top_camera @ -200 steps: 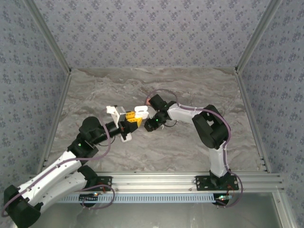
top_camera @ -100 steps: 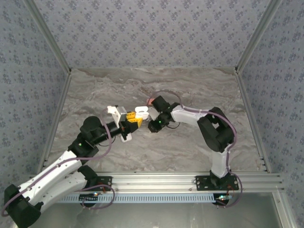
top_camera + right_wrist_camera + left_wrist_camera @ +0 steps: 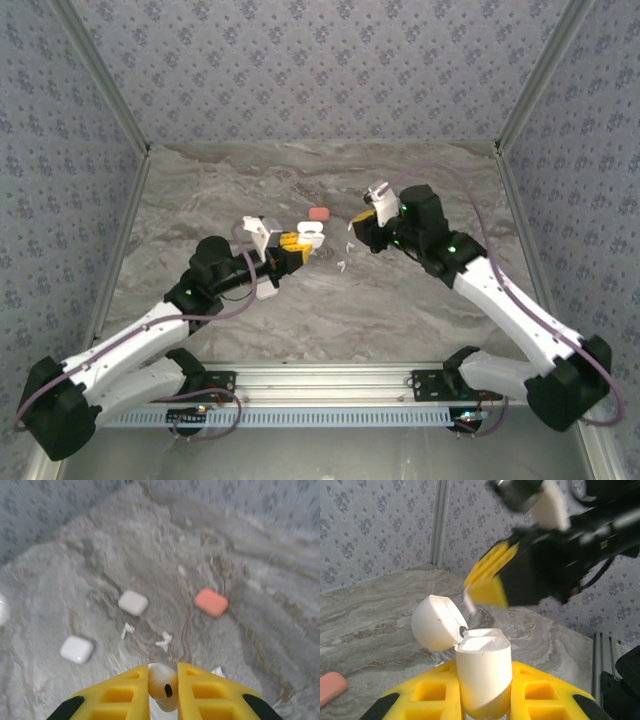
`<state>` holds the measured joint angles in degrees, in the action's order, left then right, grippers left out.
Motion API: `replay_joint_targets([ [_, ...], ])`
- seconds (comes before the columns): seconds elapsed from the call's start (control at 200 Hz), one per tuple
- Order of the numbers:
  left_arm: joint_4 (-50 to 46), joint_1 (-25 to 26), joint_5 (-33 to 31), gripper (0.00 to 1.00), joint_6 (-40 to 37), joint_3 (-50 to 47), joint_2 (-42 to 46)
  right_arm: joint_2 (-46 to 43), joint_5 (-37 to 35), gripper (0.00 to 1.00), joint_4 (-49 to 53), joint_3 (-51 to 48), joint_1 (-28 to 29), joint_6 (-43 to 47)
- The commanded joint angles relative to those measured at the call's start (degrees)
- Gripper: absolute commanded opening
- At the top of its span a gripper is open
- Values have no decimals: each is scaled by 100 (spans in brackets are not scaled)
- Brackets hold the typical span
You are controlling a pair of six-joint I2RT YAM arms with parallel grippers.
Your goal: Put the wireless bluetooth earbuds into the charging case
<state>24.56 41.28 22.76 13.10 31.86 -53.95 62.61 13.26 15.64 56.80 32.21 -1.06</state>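
Now left tool (image 3: 484, 696) grips open case (image 3: 483, 662) — right tool (image 3: 163, 671) pinches earbud (image 3: 161, 684).

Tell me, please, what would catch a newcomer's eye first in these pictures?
The left hand holds an open white case mid-table, its lid flipped back. To its right, the raised right hand pinches a white earbud between yellow fingers. A coral case lies on the marbled table beyond.
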Motion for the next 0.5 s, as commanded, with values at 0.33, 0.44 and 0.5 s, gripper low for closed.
replay_joint_targets([
  [0.33, 789, 157, 553, 0, 140, 400, -721, -483, -432, 19, -593, 7, 956, 167],
  [0.44, 777, 172, 571, 0, 127, 404, -739, -276, -460, 19, -717, 53, 1105, 176],
  [0.5, 755, 177, 576, 0, 127, 407, -731, -200, -456, 19, -761, 83, 1162, 185],
])
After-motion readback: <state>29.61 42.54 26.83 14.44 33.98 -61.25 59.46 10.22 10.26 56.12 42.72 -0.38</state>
